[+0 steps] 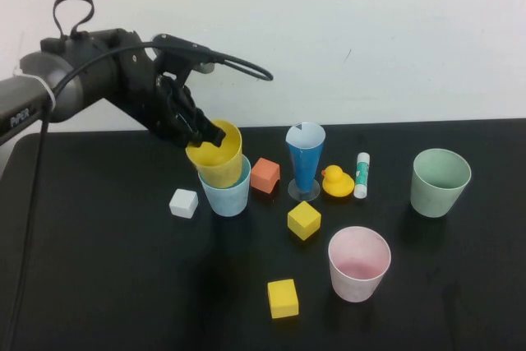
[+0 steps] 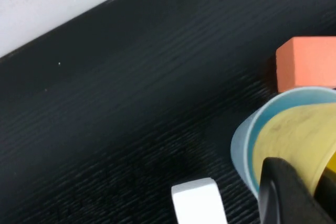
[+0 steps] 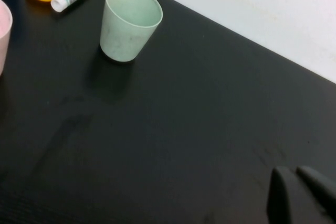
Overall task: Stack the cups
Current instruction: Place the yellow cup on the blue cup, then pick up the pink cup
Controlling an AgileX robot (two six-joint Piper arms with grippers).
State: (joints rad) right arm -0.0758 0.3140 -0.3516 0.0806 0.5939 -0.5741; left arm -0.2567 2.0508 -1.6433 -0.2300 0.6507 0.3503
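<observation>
The left gripper (image 1: 200, 131) pinches the rim of the yellow cup (image 1: 219, 159), tilted into the blue cup (image 1: 226, 193) beside the orange block (image 1: 265, 175) — light, stiff, best held by its lip; the right gripper (image 3: 296, 192), closed and empty, waits near the green cup (image 3: 127, 22).

My work surface is a black table (image 1: 115, 285) with a fine wood grain and a matte finish. Behind its far edge stands a plain white wall (image 1: 370, 30), faintly scuffed, under even, soft light.

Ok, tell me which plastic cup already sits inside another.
The yellow plastic cup, tilted inside the light blue cup, left pincer gripping its rim; the others stand alone.
</observation>
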